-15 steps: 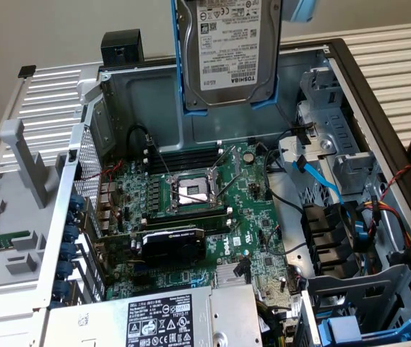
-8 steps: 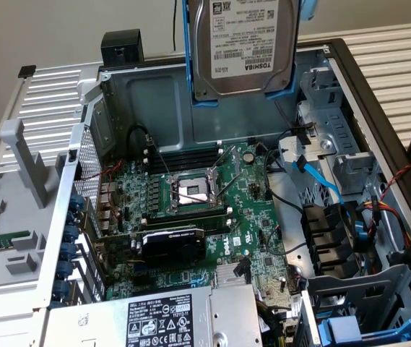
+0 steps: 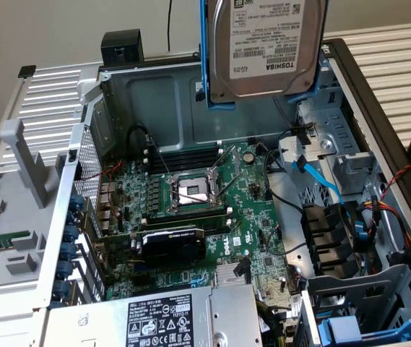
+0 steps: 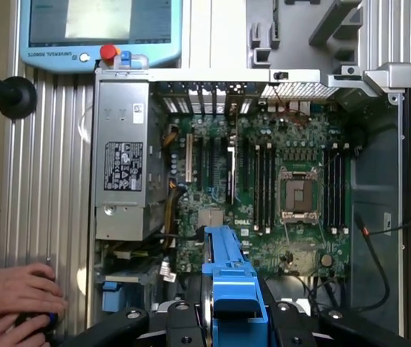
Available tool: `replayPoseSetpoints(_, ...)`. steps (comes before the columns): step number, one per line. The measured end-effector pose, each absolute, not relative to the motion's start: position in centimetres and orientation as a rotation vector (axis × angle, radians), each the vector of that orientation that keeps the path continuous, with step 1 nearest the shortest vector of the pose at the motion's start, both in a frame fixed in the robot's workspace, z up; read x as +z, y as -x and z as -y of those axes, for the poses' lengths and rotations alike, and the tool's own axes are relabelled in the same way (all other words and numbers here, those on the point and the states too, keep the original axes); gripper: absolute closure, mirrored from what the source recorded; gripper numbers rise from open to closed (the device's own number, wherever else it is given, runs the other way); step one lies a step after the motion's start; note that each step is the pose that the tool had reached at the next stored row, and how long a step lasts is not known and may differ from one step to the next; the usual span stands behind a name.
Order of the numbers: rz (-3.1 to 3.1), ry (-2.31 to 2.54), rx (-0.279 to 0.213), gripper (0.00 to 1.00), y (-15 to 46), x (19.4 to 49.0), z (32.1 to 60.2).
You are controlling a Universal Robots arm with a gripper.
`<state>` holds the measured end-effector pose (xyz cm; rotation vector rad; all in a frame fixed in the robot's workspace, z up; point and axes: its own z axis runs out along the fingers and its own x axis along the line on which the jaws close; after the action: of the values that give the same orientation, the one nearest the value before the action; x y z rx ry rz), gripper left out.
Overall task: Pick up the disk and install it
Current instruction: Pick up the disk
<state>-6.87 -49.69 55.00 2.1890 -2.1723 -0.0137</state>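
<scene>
Upright, the disk (image 3: 266, 50) hangs above the open case (image 3: 176, 94).

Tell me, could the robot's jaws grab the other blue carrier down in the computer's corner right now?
Probably not. The jaws are shut on the silver hard drive in its bright blue plastic carrier, high above the open computer. With full jaws they cannot grab the other blue plastic carrier below.

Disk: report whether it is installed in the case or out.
Out. The disk hangs on edge above the open computer case, clear of the motherboard, its blue carrier clamped in the gripper.
</scene>
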Motion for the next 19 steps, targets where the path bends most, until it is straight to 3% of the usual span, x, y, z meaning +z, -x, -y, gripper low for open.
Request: replayPoseSetpoints(19,2.163,-2.180,-0.034,0.63,1.1,55.4,54.1)
